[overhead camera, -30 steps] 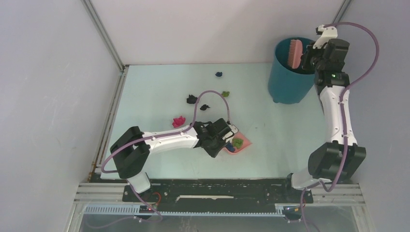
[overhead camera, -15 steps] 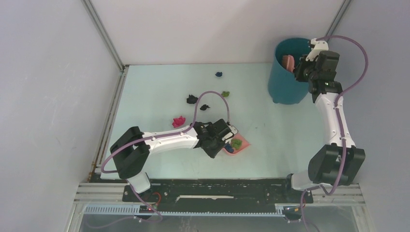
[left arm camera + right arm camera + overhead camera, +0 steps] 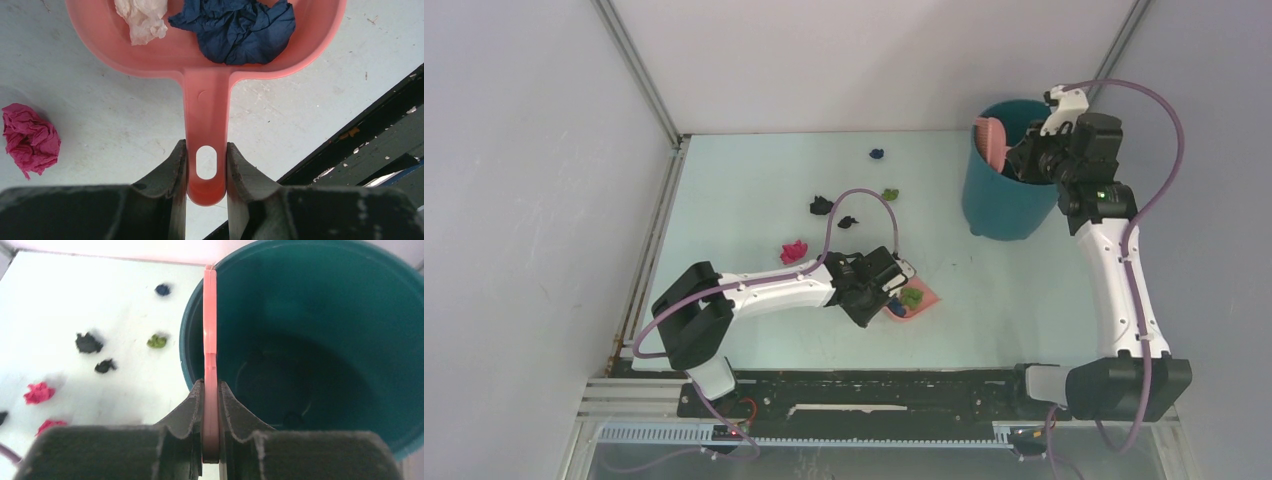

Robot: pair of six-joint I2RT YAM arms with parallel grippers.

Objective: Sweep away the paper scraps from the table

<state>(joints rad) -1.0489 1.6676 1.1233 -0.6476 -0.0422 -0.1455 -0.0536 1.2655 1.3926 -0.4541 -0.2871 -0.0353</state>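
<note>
My left gripper (image 3: pixel 882 283) (image 3: pixel 206 152) is shut on the handle of the pink dustpan (image 3: pixel 924 297) (image 3: pixel 206 100), which lies on the mint-green table (image 3: pixel 744 170). The pan holds a dark blue wad (image 3: pixel 235 27), a white wad (image 3: pixel 142 20) and a green wad (image 3: pixel 912 296). Loose scraps lie on the table: magenta (image 3: pixel 794 250) (image 3: pixel 30 140), two black (image 3: pixel 821 206) (image 3: pixel 847 221), green (image 3: pixel 890 194) and dark blue (image 3: pixel 877 153). My right gripper (image 3: pixel 1027 160) (image 3: pixel 210 390) is shut on the pink hand brush (image 3: pixel 992 140) (image 3: pixel 210 315), held at the bin's left rim.
The teal round bin (image 3: pixel 999 205) (image 3: pixel 320 305) stands at the table's back right, and what shows of its inside is empty. Grey walls frame the table. A black rail (image 3: pixel 874 385) runs along the near edge, well to the near side of the dustpan handle.
My right gripper has moved left and down with the brush, from the bin's right rim to its left rim. The bin has shifted left. The left arm and the dustpan barely moved.
</note>
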